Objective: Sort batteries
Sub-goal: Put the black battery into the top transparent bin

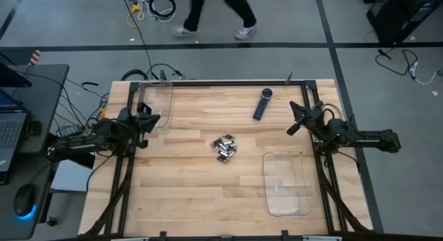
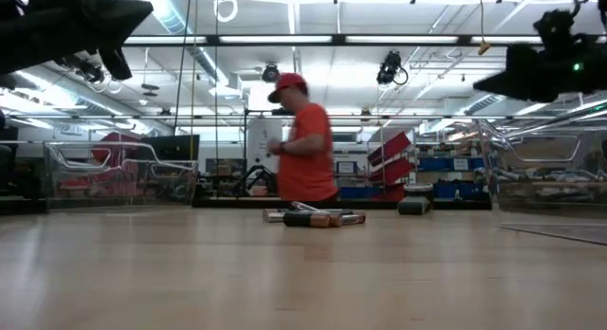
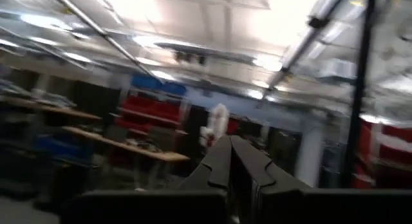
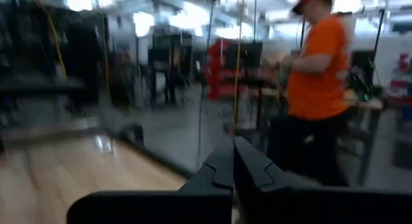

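Well, the left gripper [image 1: 154, 119] is pinched shut with nothing in it, up in the air by the left side of the table [image 1: 180, 199]. The right gripper [image 1: 291, 129] is shut and empty too, up by the right side. Both are well away from the batteries [image 1: 223, 148], which lie in one little heap in the middle of the table. One clear tray [image 1: 287, 185] sits near the right arm and another clear tray [image 1: 158, 99] sits at the far left corner. I see no batteries in either one. A long black tool with a round head lies at the far edge. A person in an orange shirt [image 2: 305, 152] walks behind. So I think no sorting is done yet. All of it is left.
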